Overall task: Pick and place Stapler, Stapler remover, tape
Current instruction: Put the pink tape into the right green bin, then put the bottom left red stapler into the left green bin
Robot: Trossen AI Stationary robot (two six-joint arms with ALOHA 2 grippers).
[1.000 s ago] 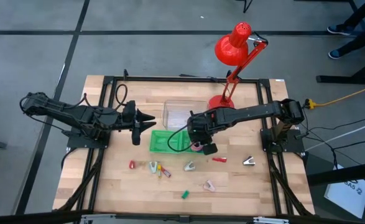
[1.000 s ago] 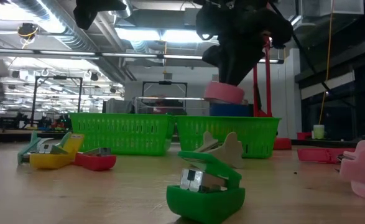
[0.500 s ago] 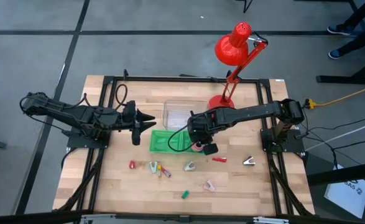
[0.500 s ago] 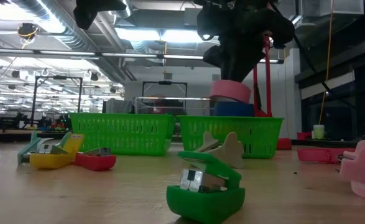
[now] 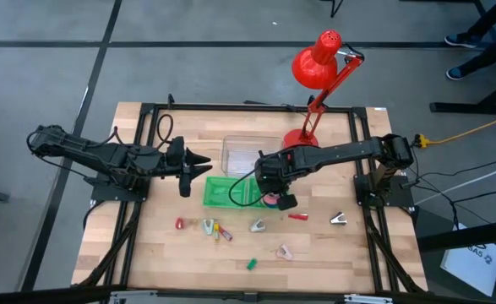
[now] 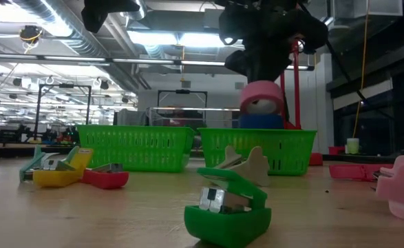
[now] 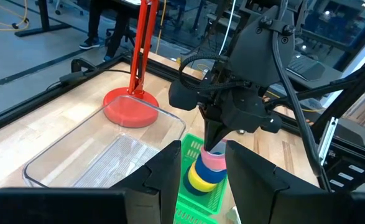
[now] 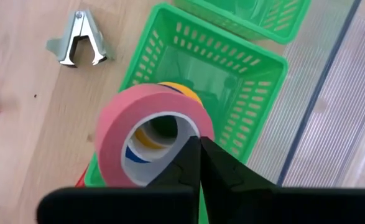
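Observation:
My right gripper (image 8: 198,144) is shut and points down into the pink tape roll (image 8: 117,121), which sits tilted on top of the yellow (image 7: 198,179) and blue (image 6: 260,121) tape rolls stacked in a green basket (image 8: 264,93). My left gripper (image 7: 198,180) waits open and empty above the table's left side (image 5: 198,166). Staplers lie loose on the wood: green (image 6: 228,207), yellow (image 6: 57,172), red (image 6: 105,178) and pink (image 6: 401,186). A metal stapler remover (image 8: 79,40) lies right of the basket. My right gripper reaches from above, pointing down, into the pink roll's hollow centre (image 8: 160,134). Its shut fingertips stand at the ring's inner wall (image 8: 188,134); whether they touch it I cannot tell. The roll leans tilted on the stack below, its hollow (image 6: 260,105) facing the near edge.
A second green basket (image 5: 224,192) stands left of the first. A clear tray (image 5: 243,152) and a red desk lamp (image 5: 315,67) stand behind them. More small staplers and a red piece (image 5: 297,216) are scattered across the near half of the table.
The pink tape roll has tipped from nearly flat to steeply tilted on the stack, so its hollow now shows toward the near edge. Both arms have stayed in place.

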